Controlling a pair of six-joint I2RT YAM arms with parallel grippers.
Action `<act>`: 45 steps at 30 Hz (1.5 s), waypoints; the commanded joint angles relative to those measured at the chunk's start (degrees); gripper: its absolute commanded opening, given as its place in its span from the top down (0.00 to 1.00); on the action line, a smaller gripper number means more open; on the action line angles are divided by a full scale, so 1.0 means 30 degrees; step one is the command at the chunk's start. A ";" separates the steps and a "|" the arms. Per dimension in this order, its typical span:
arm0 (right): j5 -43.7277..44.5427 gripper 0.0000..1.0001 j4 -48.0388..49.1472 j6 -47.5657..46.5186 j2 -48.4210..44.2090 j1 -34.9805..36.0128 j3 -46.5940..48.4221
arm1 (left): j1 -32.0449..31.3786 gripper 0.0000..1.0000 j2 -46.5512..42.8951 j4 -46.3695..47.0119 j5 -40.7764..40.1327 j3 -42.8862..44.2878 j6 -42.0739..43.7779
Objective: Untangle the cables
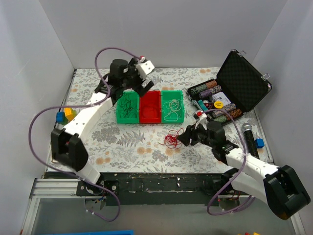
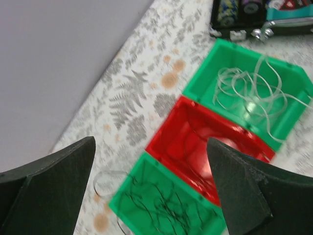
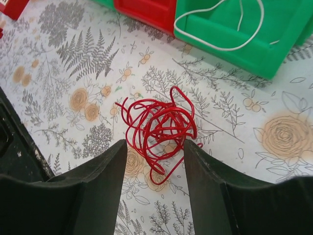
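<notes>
Right gripper (image 3: 154, 152), its black fingers spread, flanks a loose wiry clump of thin glossy red cables (image 3: 157, 122) on the floral tablecloth (image 3: 73, 58). Left gripper (image 2: 150, 143), also spread, hovers over green plastic bins (image 2: 203, 81) holding thin black wires (image 2: 151, 203) and white wires (image 2: 244, 88).

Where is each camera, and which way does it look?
Top external: above, behind the arms, looking down on the table; left arm and right arm show.
Left wrist: on the left arm, facing down at the red bin; its open jaws show.
Right wrist: on the right arm, facing down at the red cables; open jaws show.
Shared: both wrist views catch the white cables in a green bin.
</notes>
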 commanded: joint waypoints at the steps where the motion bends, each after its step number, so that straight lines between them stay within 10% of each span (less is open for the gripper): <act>1: -0.2220 0.41 0.1439 -0.0299 0.1447 0.0197 0.1065 | 0.0286 0.02 -0.4662 -0.0871 0.1995 -0.4304 -0.1745; 4: -0.2309 0.48 0.1674 -0.0329 0.2297 0.0373 0.1358 | 0.0463 0.02 -0.5692 -0.1890 0.3426 -0.5424 -0.2654; 11: -0.2689 0.99 0.1091 -0.0357 0.2010 0.1221 0.2645 | -0.0821 0.19 -0.7596 -0.2247 0.8707 -0.9054 -0.2366; 32: -0.7465 0.99 -0.2340 -0.2086 -0.0309 0.2922 0.7453 | -0.3491 0.29 -0.7715 0.2734 1.0171 -0.8853 -0.3740; 36: -0.7961 0.99 -0.2339 -0.2175 -0.0045 0.2922 0.7570 | -0.3813 0.47 -0.7950 0.2646 1.0230 -0.9177 -0.2804; 45: -0.8315 0.99 -0.2485 -0.2350 -0.0133 0.2893 0.7658 | -0.4048 0.46 -0.8505 -0.0548 0.9236 -0.9993 0.4716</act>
